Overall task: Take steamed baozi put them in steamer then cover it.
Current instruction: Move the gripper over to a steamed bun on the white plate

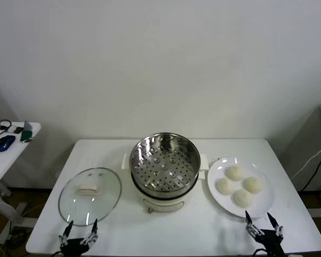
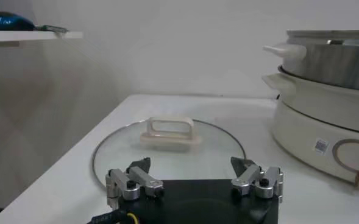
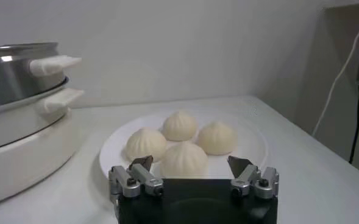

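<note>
- Nearest the head camera, at the worktop's front edge, sit the two pincers; the left pincer hangs low at the front-left corner with its fingers spread apart, gripping nothing.
- From the left wrist view, that left pincer points at the cover, its fingertips just short of the metal rim and not touching it.
- Left of centre, the cover lies flat on the worktop, glass side down, its small cream handle upright at the middle.
- At the centre stands the steamer, uncovered, its perforated tray bare and its cream base just beside the cover's rim.
- Right of the steamer, a white plate rests on the worktop near the steamer's side handle, carrying all four steamed baozi in a tight cluster.
- In the right wrist view the steamed baozi sit close together on the plate.
- At the front right, the right pincer hovers just before the plate's near rim, fingers open and empty; in its own view the right pincer faces the closest bun.
</note>
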